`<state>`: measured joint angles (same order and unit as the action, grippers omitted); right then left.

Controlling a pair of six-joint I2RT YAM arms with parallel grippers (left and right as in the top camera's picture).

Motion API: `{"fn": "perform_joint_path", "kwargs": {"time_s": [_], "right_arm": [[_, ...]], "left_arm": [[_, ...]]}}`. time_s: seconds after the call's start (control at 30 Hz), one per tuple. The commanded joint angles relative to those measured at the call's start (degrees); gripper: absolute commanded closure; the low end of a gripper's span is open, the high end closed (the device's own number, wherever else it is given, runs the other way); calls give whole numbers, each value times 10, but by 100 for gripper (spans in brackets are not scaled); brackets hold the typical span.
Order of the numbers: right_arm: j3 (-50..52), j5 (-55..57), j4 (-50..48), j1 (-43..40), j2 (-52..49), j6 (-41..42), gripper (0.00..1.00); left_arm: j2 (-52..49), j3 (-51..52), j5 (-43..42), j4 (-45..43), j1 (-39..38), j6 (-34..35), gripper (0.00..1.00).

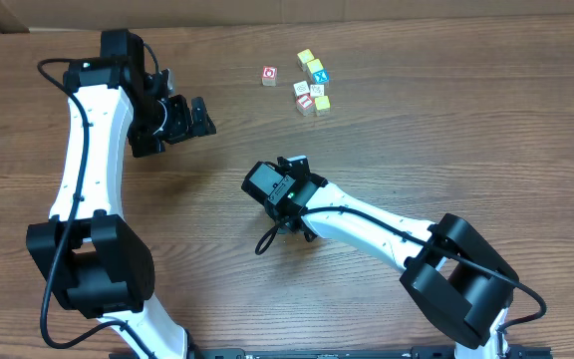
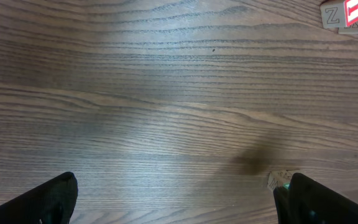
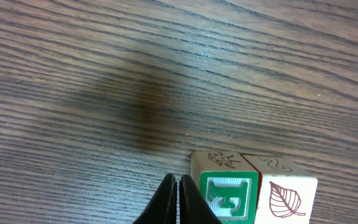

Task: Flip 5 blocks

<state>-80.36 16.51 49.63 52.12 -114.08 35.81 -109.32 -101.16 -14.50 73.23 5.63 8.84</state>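
Your wooden table (image 1: 446, 130) is filling the whole overhead shot. Your left arm (image 1: 90, 150) is reaching up well left of the main cluster of blocks (image 1: 313, 86), and your right arm (image 1: 367, 224) is stretching in from below that cluster. The left gripper (image 1: 203, 117) is hanging wide open, gripping nothing, pointing toward the cluster. The right gripper (image 3: 178, 186) is sitting pinched fully closed on nothing, below and a bit left of the cluster. A green F block (image 3: 229, 196) is sitting just beside its fingertips, with a leaf face (image 3: 284, 199) showing next to it. I can't tell if that's a second block. One lone block (image 1: 269, 76) is lying just left of the cluster.
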Motion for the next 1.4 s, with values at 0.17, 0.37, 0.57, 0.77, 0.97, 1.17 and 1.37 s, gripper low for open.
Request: {"fn": "perform_joint_path", "kwargs": {"time_s": [0.17, 0.37, 0.57, 0.77, 0.97, 1.17, 1.37], "right_arm": [[-3, 4, -3, -1, -9, 2, 94], [6, 4, -14, -1, -9, 2, 94], [10, 4, -16, -1, -9, 2, 94], [14, 10, -18, -1, -9, 2, 94], [14, 15, -17, -1, -9, 2, 94], [14, 24, -14, -1, -9, 2, 94], [14, 38, -11, -1, -9, 2, 93]], "left_arm": [[0, -15, -1, 0, 0, 6, 0], [0, -15, -1, 0, 0, 6, 0], [0, -15, -1, 0, 0, 6, 0], [0, -15, -1, 0, 0, 6, 0], [0, -15, -1, 0, 0, 6, 0], [0, -15, -1, 0, 0, 6, 0], [0, -15, -1, 0, 0, 6, 0]]}}
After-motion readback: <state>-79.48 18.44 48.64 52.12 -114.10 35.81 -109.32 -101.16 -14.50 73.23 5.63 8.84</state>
